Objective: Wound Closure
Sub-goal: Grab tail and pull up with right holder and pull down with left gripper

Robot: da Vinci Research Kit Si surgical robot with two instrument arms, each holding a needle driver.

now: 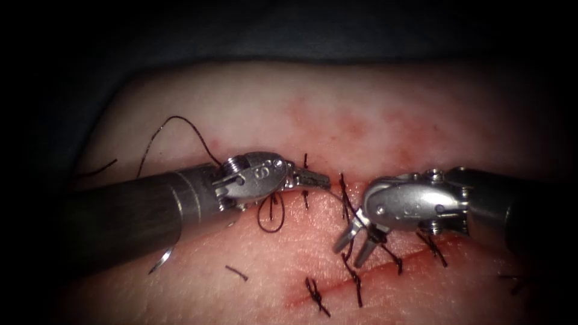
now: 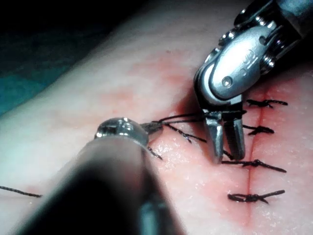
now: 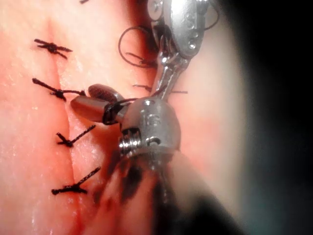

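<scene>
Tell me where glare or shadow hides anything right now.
Endoscope view: edges fall dark; glare on the left tool, shut on the thread, and the right tool, open, empty; the left shaft shades the needle, lying on the tissue left of the cut. Left wrist view: right tool shadows the tissue beside it.

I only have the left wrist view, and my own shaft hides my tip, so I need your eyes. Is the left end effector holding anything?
Observer: Yes. The endoscope view shows the left end effector shut on the thread.
Operator: Where's the needle?
Observer: The needle lies on the tissue beside your shaft, left of the cut; the open right end effector holds nothing.
Operator: Any slack?
Observer: A thread loop lies on the tissue under your wrist.
</scene>
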